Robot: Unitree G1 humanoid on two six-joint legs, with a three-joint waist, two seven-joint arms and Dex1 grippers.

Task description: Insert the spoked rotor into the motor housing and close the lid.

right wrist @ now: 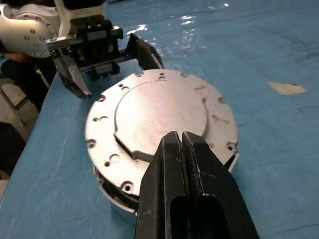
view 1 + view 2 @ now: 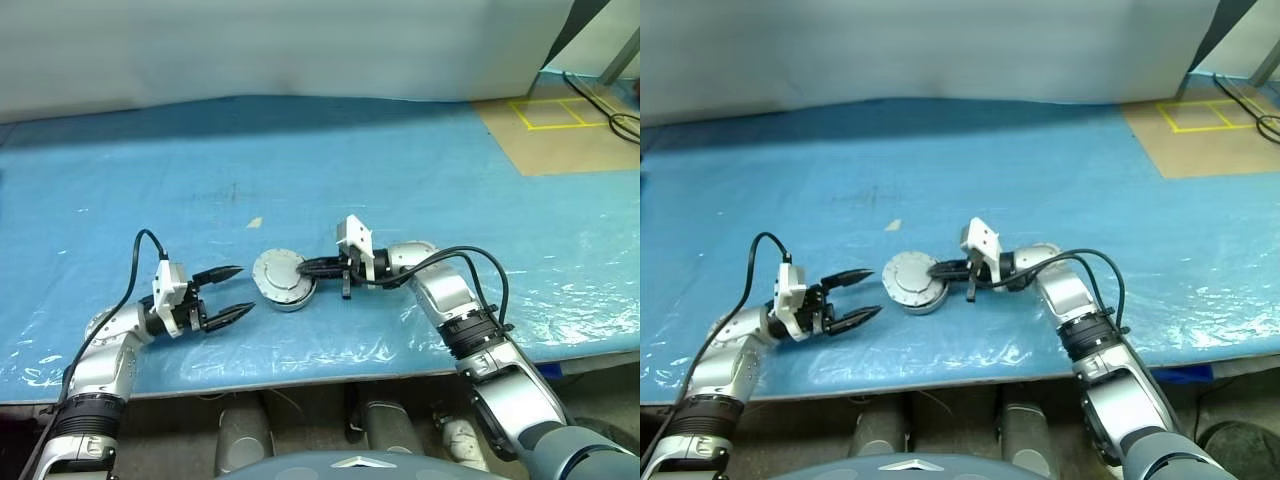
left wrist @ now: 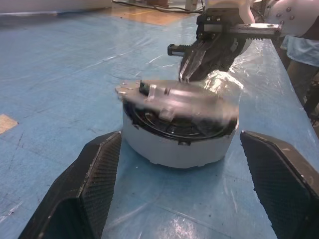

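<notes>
1. The lid [image 1: 159, 114], a grey round metal disc with a raised centre plate and small screw holes near its rim, is seen lying tilted on top of the motor housing [image 3: 179, 144], a short round puck with a smooth pale grey wall, near the front of the table

2. A dark gap is left open along one side between lid and housing, so the lid is judged placed but not yet seated; the spoked rotor cannot be told apart inside, though dark ribbing shows through the gap

3. The right gripper [image 2: 318, 267] is held clenched with nothing between its black fingers, their tips set over the lid's near rim, apparently for pressing it down

4. The left gripper [image 2: 232, 292] is kept spread wide and unloaded, level with the housing and just beside it, apart from its wall

5. The blue plastic sheet [image 2: 400, 160] covering the table is bare around the housing; the front edge lies near, so sideways pushes are judged riskier than downward ones
</notes>
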